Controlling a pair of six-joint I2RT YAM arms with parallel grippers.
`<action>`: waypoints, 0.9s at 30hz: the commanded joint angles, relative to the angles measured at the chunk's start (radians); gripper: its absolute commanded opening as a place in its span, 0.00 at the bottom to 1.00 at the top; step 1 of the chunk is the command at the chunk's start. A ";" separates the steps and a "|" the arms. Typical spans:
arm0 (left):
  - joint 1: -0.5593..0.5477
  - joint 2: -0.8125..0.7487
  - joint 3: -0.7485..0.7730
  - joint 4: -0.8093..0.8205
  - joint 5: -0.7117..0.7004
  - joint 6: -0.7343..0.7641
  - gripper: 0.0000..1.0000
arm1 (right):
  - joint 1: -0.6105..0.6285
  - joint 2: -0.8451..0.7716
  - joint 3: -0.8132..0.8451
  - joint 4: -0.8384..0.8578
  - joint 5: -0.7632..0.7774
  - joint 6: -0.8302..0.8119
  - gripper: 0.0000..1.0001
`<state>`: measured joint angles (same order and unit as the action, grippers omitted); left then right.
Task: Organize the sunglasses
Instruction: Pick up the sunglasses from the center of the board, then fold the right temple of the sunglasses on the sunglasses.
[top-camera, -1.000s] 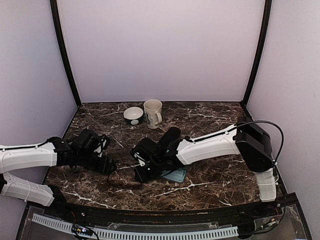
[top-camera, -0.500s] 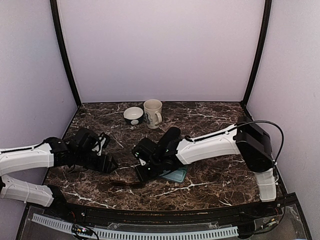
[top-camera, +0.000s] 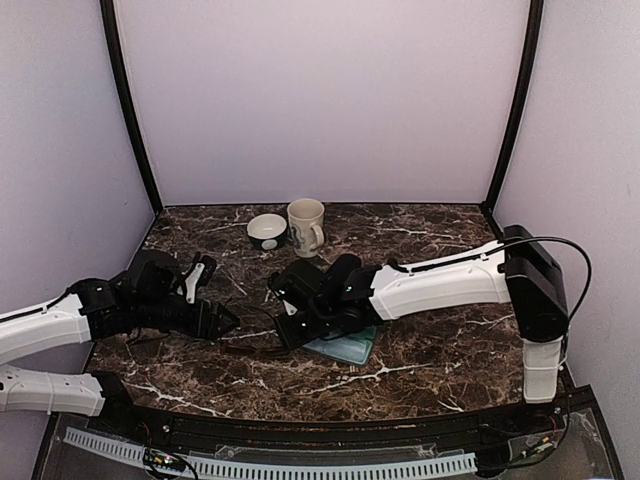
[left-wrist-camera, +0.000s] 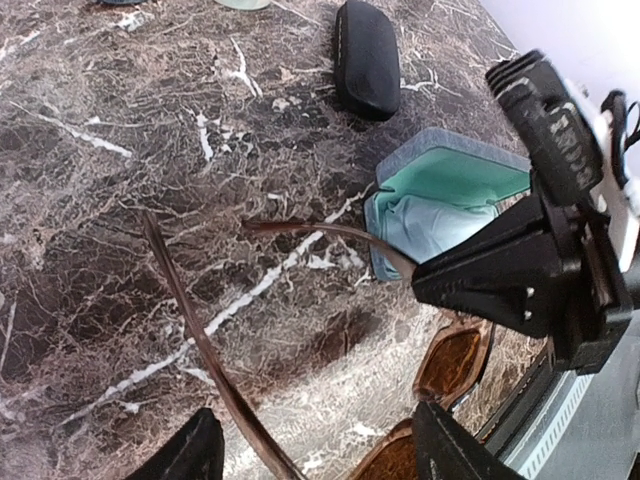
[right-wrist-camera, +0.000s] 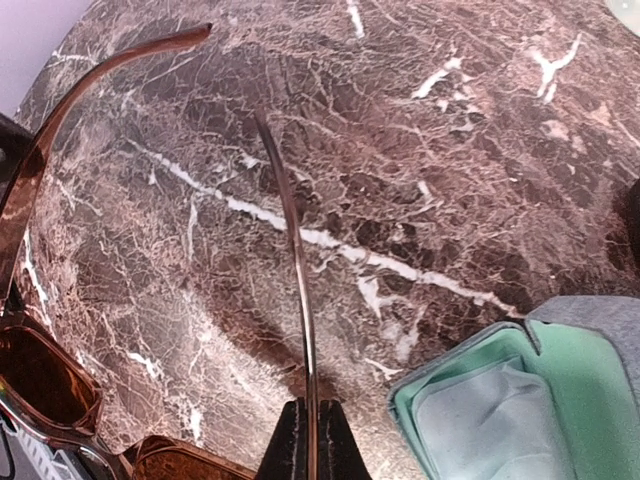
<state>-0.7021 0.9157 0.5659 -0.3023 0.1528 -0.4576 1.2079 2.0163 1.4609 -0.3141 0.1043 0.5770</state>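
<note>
The brownish sunglasses sit between my two grippers near the table's front, with amber lenses and thin arms spread open. My right gripper is shut on one thin arm near its hinge; it also shows in the left wrist view and the top view. My left gripper is open, its fingers wide apart on either side of the glasses' front and other arm; in the top view it is just left of the glasses. The black thin-framed pair is out of view.
An open grey-blue case with a mint lining and cloth lies just right of the glasses, partly under my right arm. A shut black oblong case lies further back. A cream mug and a small bowl stand at the back.
My left gripper has risen a little beside the glasses. My right gripper has shifted slightly back with the thin arm in it, and the glasses have moved back with it.
</note>
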 joint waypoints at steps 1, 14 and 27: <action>-0.002 0.004 -0.026 0.034 0.030 0.010 0.66 | 0.006 -0.045 -0.033 0.028 0.056 -0.006 0.00; -0.068 0.096 -0.009 0.079 0.080 0.035 0.60 | -0.003 -0.071 -0.062 0.056 0.069 0.011 0.00; -0.144 0.182 -0.001 0.161 0.162 0.073 0.59 | -0.035 -0.098 -0.107 0.104 0.043 0.055 0.00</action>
<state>-0.8116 1.0733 0.5526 -0.1951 0.2520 -0.4213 1.1831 1.9583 1.3571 -0.2939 0.1555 0.5980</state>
